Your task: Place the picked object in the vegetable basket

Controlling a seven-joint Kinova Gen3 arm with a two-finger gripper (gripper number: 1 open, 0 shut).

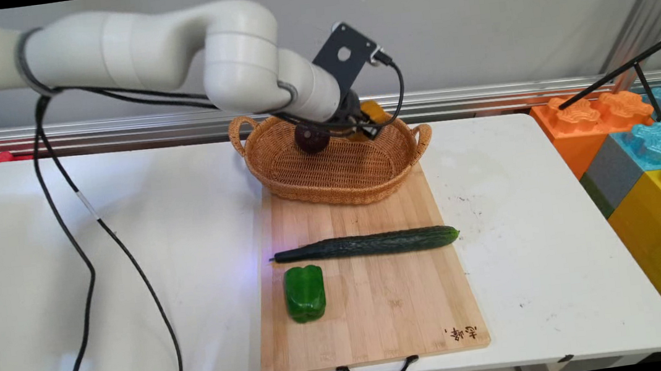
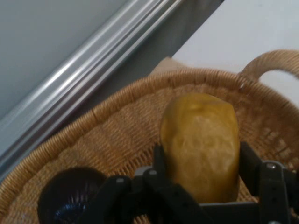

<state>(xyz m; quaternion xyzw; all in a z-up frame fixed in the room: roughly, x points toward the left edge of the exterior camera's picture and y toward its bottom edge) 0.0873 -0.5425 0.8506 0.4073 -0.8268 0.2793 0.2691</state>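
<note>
White table (image 1: 126, 246) fills most of the main view. Bamboo cutting board (image 1: 381, 304) lies centre to lower centre, black handle at its bottom edge. Wicker basket (image 1: 329, 176) sits on the board's top end, upper centre of frame, handles left and right. Long dark cucumber (image 1: 368, 244) lies crosswise mid-board. Green bell pepper (image 1: 305, 293) just below the cucumber's left end, on the board. Arm comes from upper left; gripper (image 1: 364, 124) is above the basket near its back rim. In the hand view the gripper (image 2: 201, 163) is closed partway on a yellow potato-like object (image 2: 201, 144), one finger (image 2: 250, 165) on either side, touching it. Dark round purple object (image 1: 311, 138) rests in the basket, left of the gripper; lower left in hand view (image 2: 70, 196).
</note>
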